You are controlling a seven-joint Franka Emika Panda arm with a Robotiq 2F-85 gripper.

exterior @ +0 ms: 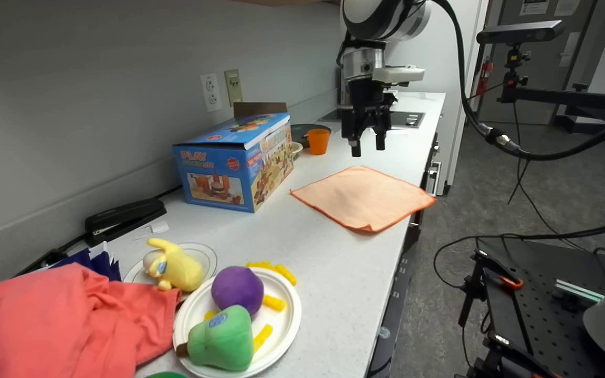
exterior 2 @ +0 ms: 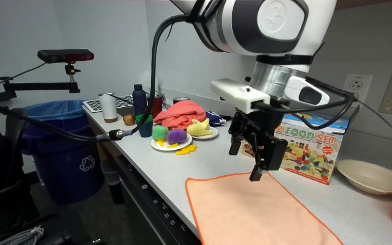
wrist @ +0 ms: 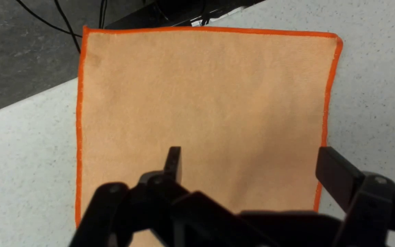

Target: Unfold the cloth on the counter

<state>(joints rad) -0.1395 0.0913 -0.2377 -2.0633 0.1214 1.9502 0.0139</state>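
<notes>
Find thin, square, salmon-orange fabric cloth (exterior: 363, 198) with brighter orange hem, lying spread out on long, smooth, light grey-white worktop (exterior: 323, 273), with one corner out past the front edge. See black two-fingered gripper (exterior: 368, 147) above cloth, apart from it, with jaws spread wide. Note printed blue cardboard toy box (exterior: 237, 163) near the cloth, by plain grey wall (exterior: 97, 94). Well apart from cloth, spot round white plate (exterior: 290, 323) beside bunched coral-red fabric (exterior: 71, 325).
</notes>
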